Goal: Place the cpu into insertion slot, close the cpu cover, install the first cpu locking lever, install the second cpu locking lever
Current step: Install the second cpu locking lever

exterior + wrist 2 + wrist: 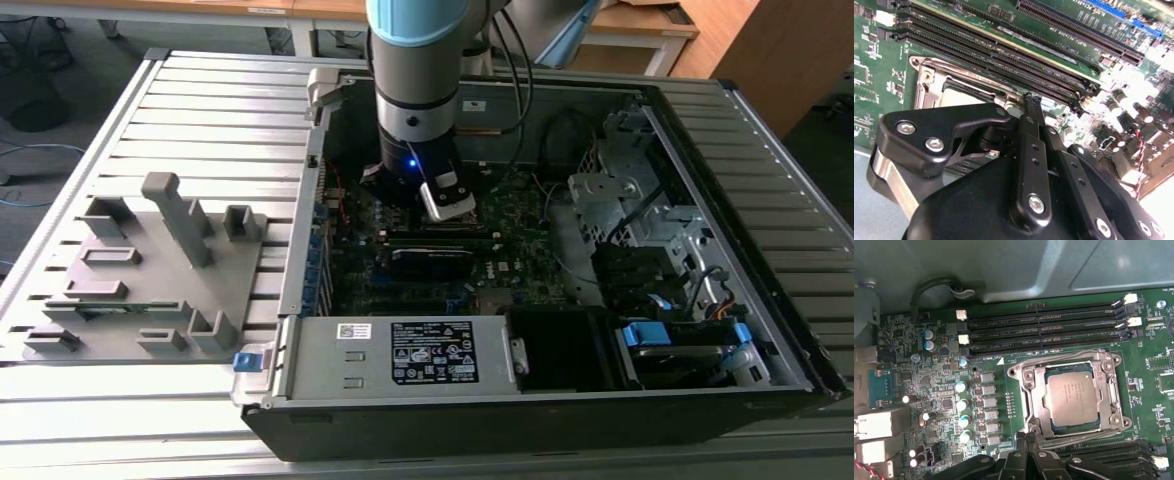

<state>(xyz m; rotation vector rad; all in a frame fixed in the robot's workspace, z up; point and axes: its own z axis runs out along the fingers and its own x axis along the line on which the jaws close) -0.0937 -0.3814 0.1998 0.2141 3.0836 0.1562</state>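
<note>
The cpu [1074, 396], a silver-grey square chip, sits in the insertion slot [1019, 373] on the green motherboard. The cpu cover [1037, 405], a silver frame with a square cut-out, lies around the chip. I cannot tell whether it is pressed fully down. My gripper [1026, 438] hovers at the socket's edge nearest the camera, its black fingers [1032, 100] shut together with nothing seen between them. In the second wrist view the cpu [961, 97] shows partly behind the gripper body. In the exterior view the gripper [416, 195] is low inside the open computer case, next to the silver socket [451, 205].
Long black memory slots [1044, 330] run along both sides of the socket. Upright capacitors [960, 405] stand beside it. The case wall [320, 200], a drive cage [627, 200] and a power supply box [400, 355] hem in the board. A grey fixture tray [147, 270] lies at the exterior view's left.
</note>
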